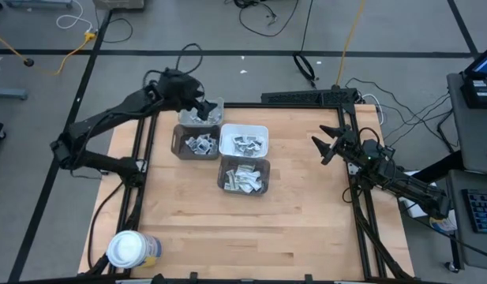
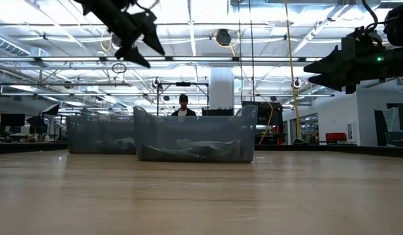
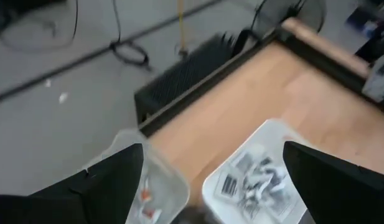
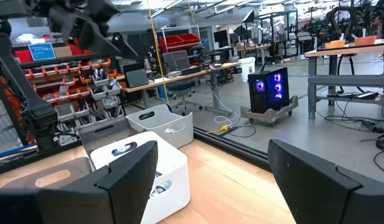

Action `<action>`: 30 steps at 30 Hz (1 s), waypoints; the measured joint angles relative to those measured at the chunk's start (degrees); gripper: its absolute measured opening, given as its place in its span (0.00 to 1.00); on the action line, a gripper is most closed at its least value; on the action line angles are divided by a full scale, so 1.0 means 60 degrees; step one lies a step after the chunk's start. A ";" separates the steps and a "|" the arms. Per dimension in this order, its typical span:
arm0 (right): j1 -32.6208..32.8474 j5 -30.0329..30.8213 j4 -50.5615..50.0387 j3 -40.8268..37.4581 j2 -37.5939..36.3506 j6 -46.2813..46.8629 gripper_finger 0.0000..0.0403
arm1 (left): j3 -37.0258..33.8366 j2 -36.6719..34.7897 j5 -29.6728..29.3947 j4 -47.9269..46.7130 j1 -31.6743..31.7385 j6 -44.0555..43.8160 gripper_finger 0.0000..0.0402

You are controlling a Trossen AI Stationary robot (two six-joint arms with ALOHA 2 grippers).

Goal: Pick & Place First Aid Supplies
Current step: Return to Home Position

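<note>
A white-lidded jar (image 1: 126, 248) stands at the desk's (image 1: 306, 229) 7 o'clock corner, well apart from everything else.

The left arm comes in from 9 o'clock. The left hand (image 1: 202, 106) hangs in the air over the clear bin (image 1: 219, 110) at about 11 o'clock on the desk. Its fingers are spread wide and it is released, with nothing between them.

The first aid packets (image 1: 200, 144) all lie inside the four bins, which are clustered near 12 o'clock:
- The clear bin is farthest back and holds a few packets.
- The dark bin (image 1: 177, 140) sits just in front of the clear bin and has a heap of white packets.
- The white bin (image 1: 243, 128) touches the dark bin's right side and holds more packets.
- The grey bin (image 1: 244, 160) sits at 6 o'clock from the white bin, with pale strips and packets on its floor.

The right hand (image 1: 322, 143) hovers at 2 o'clock over bare wood, well apart from the bins. Its fingers are also spread, and it is released and empty.

The low view shows both hands raised well above the bin rims. A person (image 2: 183, 103) stands far back in the room behind the bins.
</note>
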 joint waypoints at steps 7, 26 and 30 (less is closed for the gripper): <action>0.0000 -0.0001 0.0000 0.0001 -0.0002 0.0000 0.74 | -0.2388 -0.2135 -0.0061 0.3403 -0.0373 0.0245 0.98; 0.0000 0.0000 0.0000 0.0001 -0.0002 0.0000 0.74 | -0.9782 -1.0374 0.0379 0.6750 -0.0821 -0.1423 0.98; -0.0004 -0.0002 0.0000 -0.0001 0.0000 0.0000 0.74 | -1.0491 -1.1519 0.1527 0.7104 -0.0821 -0.0724 0.98</action>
